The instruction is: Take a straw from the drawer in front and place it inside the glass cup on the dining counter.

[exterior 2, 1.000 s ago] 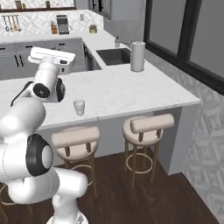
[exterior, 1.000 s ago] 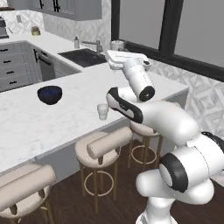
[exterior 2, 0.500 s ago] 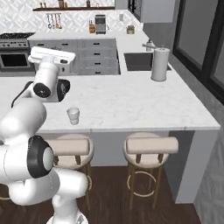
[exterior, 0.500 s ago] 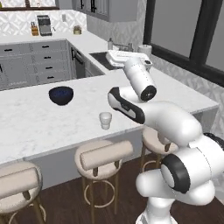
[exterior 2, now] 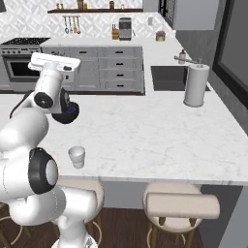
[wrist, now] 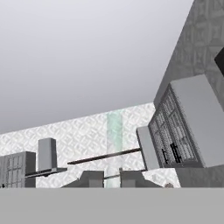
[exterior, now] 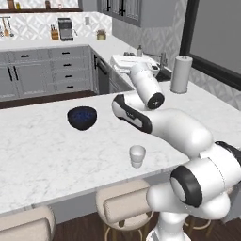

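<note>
While the arm reared above the dining counter [exterior: 42,155], its gripper [wrist: 112,178] pointed up toward the ceiling, jaws pinched narrowly on a pale translucent straw [wrist: 114,144] that stood up between the fingertips. The glass cup [exterior: 137,156] stood upright near the counter's front overhanging edge, above the stools [exterior 2: 180,206], with bare marble all round it. A dark blue bowl [exterior: 82,117] sat well apart, toward the far edge, and a paper-towel roll [exterior 2: 196,85] stood by the sink-side edge.

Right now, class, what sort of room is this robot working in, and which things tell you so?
A home kitchen, most likely: a sink set into the counter, a stove against the tiled wall, and bar stools tucked under the dining counter.
</note>
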